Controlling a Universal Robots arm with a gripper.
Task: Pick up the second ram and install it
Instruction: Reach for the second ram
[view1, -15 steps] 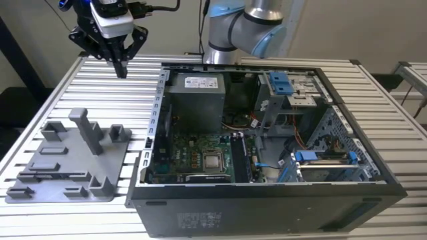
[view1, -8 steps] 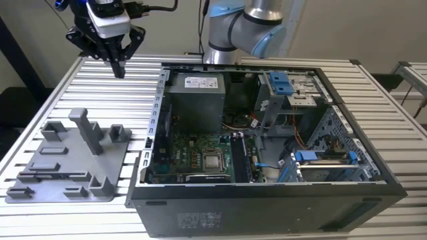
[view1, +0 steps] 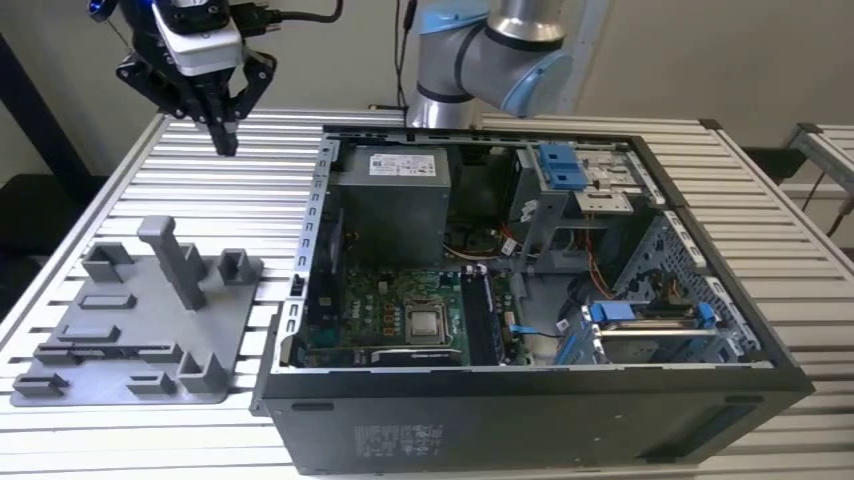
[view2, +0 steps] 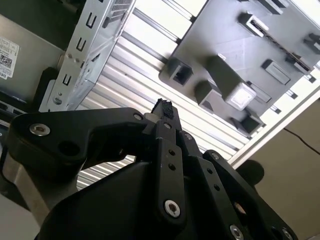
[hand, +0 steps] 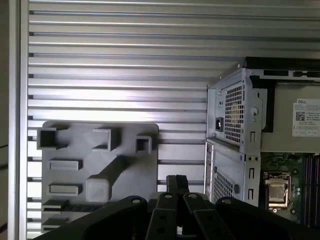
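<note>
My gripper (view1: 223, 135) hangs high over the slatted table, at the exterior view's upper left. It is beyond the grey tray (view1: 100, 385) and beside the rear corner of the open computer case (view1: 314, 215). Its black fingers (hand: 176, 183) are pressed together with nothing between them, as the second wrist view (view2: 162, 107) also shows. The second ram is in the grey tray. One pair of slots of the tray (hand: 150, 162) holds it. Inside the case lies the motherboard (view1: 387, 310) with its processor socket (view1: 427, 322).
The tray carries a tall upright post (view1: 174, 258) and several low blocks. The case holds a grey power supply (view1: 387, 195), blue drive latches (view1: 561, 165) and loose cables. The arm's base (view1: 461, 70) stands behind the case. Ribbed table (hand: 125, 60) surrounds everything.
</note>
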